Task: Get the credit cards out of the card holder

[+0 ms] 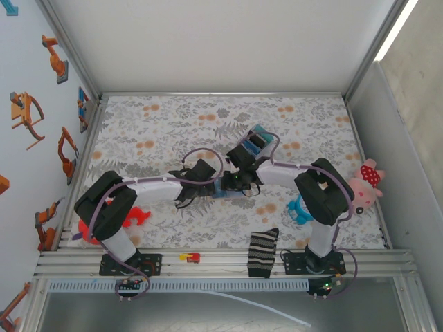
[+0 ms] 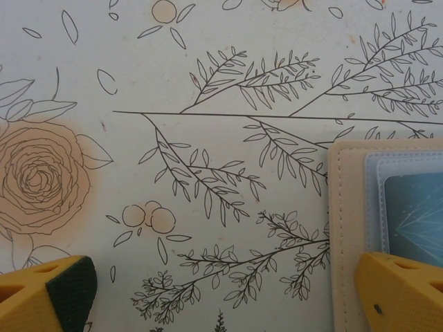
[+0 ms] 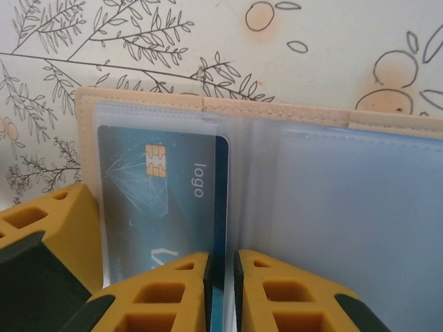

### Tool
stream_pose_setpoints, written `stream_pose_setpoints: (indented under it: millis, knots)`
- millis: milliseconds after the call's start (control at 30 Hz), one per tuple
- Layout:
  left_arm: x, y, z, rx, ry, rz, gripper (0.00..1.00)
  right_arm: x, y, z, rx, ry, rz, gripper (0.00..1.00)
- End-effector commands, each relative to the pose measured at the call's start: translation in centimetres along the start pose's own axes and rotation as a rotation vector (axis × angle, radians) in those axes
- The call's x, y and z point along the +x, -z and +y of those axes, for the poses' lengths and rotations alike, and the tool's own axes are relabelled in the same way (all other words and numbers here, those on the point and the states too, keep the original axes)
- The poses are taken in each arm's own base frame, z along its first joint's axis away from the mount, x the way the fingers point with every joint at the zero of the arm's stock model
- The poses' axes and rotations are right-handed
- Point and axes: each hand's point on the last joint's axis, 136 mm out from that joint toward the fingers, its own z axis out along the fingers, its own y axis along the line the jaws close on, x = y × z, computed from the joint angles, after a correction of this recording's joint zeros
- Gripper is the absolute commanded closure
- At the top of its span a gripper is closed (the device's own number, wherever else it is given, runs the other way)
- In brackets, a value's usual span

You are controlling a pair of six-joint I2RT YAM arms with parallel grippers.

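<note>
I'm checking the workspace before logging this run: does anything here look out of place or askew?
The striped sock hangs over the table's near edge onto the metal rail, and the pink plush sits at its right edge. The card holder lies open and flat, and its card looks intact.

The card holder (image 3: 291,114) lies open on the flowered surface (image 3: 332,48), its tan rim framing two clear sleeves. One sleeve holds a dark teal card (image 3: 159,200) with a gold chip (image 3: 157,160) and the word "logo". The right gripper (image 3: 223,266) has its yellow fingers slightly apart at that card's long edge. A yellow finger of the left gripper is at the holder's edge, on the card's other side.
</note>
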Motion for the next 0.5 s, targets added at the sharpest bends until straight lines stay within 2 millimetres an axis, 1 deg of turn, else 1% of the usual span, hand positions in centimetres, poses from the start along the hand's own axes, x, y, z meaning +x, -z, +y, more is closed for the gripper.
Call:
stream_pose_setpoints:
  millis: [0, 133, 300, 467]
  knots:
    - [0.9, -0.3, 1.0, -0.072, -0.049, 0.036, 0.03, 0.1, 1.0, 1.4, -0.087, -0.011, -0.01, 0.84]
    - [0.8, -0.1, 1.1, -0.092, -0.065, 0.033, 0.03, -0.3, 1.4, 2.0, -0.165, -0.029, -0.025, 0.88]
    - [0.9, -0.2, 1.0, -0.099, -0.074, 0.038, 0.03, -0.6, 1.4, 2.7, -0.266, -0.062, -0.036, 0.88]
    - [0.9, -0.1, 0.9, -0.1, -0.075, 0.038, 0.03, -0.7, 1.2, 2.6, -0.287, -0.075, -0.036, 0.88]
